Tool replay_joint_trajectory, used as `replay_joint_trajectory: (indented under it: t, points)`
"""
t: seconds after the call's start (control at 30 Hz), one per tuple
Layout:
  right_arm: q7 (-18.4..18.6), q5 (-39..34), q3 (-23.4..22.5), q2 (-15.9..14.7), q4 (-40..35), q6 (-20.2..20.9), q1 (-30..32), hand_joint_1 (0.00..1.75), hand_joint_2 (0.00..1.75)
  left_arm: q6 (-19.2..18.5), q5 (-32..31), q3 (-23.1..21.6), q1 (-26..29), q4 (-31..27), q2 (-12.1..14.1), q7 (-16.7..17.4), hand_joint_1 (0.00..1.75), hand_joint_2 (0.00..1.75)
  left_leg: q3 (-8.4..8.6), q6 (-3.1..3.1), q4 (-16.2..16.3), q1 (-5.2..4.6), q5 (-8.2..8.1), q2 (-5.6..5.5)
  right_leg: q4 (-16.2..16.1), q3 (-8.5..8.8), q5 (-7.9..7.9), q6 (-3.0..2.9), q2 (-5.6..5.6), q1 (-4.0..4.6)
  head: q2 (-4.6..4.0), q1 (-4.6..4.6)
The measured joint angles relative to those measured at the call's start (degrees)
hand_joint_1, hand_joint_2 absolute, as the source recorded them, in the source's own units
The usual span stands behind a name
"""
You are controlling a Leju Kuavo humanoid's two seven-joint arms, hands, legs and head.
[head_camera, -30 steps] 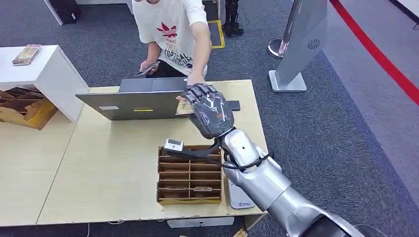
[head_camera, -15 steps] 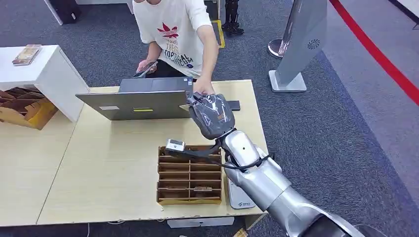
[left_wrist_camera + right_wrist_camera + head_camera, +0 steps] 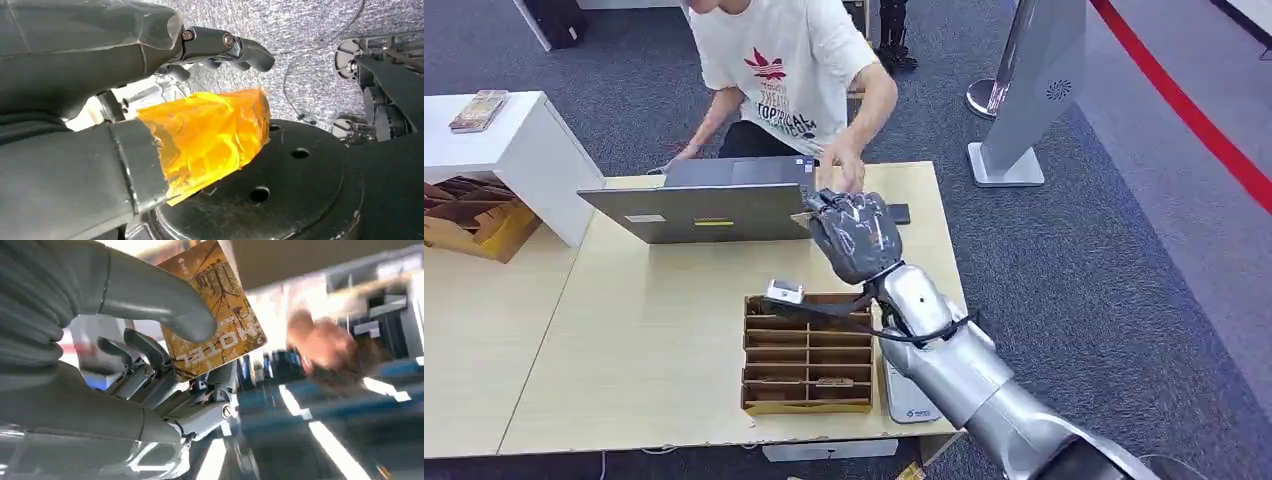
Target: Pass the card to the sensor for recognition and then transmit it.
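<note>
While my right arm is reaching out over the desk [image 3: 654,370], my right hand [image 3: 854,235] is pinching the card [image 3: 217,315] between the thumb [image 3: 155,300] and the fingers [image 3: 150,357] curled behind it. From the head view the hand is hanging above the far side of the desk, just beside the right end of the laptop [image 3: 699,205], and a pale corner of the card is sticking out at its left edge, next to the laptop lid. Seen from the wrist, the card is showing a golden brown print with the word HOTEL on it, and the thumb is pressing on its face. Across the desk a person [image 3: 789,65] in a white shirt is leaning in, and the person's hand [image 3: 842,170] is hovering just behind my right hand, close to it; whether it is touching the card I cannot tell. Nearer to me on the desk a brown tray [image 3: 807,355] of slots is lying, with my right wrist camera hanging over its far left corner and a pale flat device [image 3: 909,405] lying just beside its right side. My left hand [image 3: 150,85] is hanging low with nothing in it, its fingers apart, and its thumb tip is wearing an orange cover [image 3: 210,132].
</note>
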Motion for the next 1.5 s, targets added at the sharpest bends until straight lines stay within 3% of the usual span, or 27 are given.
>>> replay_joint_trajectory:
  t: [0.1,0.17,0.2,0.33,0.83,1.2,1.5]
  points:
    - [-1.9,-5.1,-0.9,0.2,-0.2,1.7,0.8,1.75,1.75,0.0,0.8,0.0,0.0,0.0,0.0,-0.1,0.00,0.00,0.00,0.00,0.0,0.00,0.00,0.00,0.0,0.00,0.00,0.00,0.00,0.00,0.00,0.00]
    - [-4.8,-29.9,-5.0,2.1,-5.4,15.5,6.0,1.75,1.75,0.5,3.8,0.0,0.3,0.0,0.0,-0.7,0.00,0.00,-0.01,-0.01,0.0,0.00,-0.02,0.00,0.0,-0.02,-0.02,-0.01,0.01,0.00,0.00,-0.02]
    - [-3.9,-52.5,-8.4,3.2,-10.5,28.3,9.3,1.75,1.75,0.7,5.7,0.1,0.6,0.0,-0.1,-1.1,0.00,0.00,-0.03,-0.01,0.0,0.00,-0.02,-0.01,0.0,-0.04,-0.05,0.01,-0.01,0.00,0.00,-0.02]
    - [-3.5,-70.7,-11.6,3.3,-14.4,34.4,12.7,1.75,1.75,0.8,7.1,0.4,1.2,0.0,-0.1,-1.1,0.00,0.00,-0.03,-0.01,0.0,0.00,-0.02,0.01,0.0,-0.03,-0.05,0.02,0.01,-0.01,0.00,0.00]
    - [-2.1,-87.9,-14.9,2.1,-18.2,37.2,16.7,1.75,1.75,1.2,9.4,2.0,1.7,0.0,-0.1,-1.1,0.00,0.00,-0.03,-0.01,0.0,0.00,-0.02,0.00,0.0,-0.04,-0.05,0.02,0.00,0.00,0.00,-0.02]
    - [-2.5,-89.1,-16.2,-1.4,-19.9,35.6,19.9,1.75,1.75,1.8,9.8,3.0,2.4,0.0,-0.4,-1.1,0.00,0.00,-0.02,0.00,0.0,-0.01,-0.02,0.01,0.0,-0.05,-0.04,0.02,0.00,-0.01,0.00,-0.02]
    - [-3.4,-86.7,-21.0,-6.5,-27.6,31.8,29.8,1.75,1.75,1.9,10.1,4.8,3.4,0.0,-0.9,-1.3,0.00,0.00,-0.05,0.05,0.0,-0.03,-0.15,0.00,-0.1,-0.04,-0.07,0.05,-0.04,-0.02,0.00,-0.02]
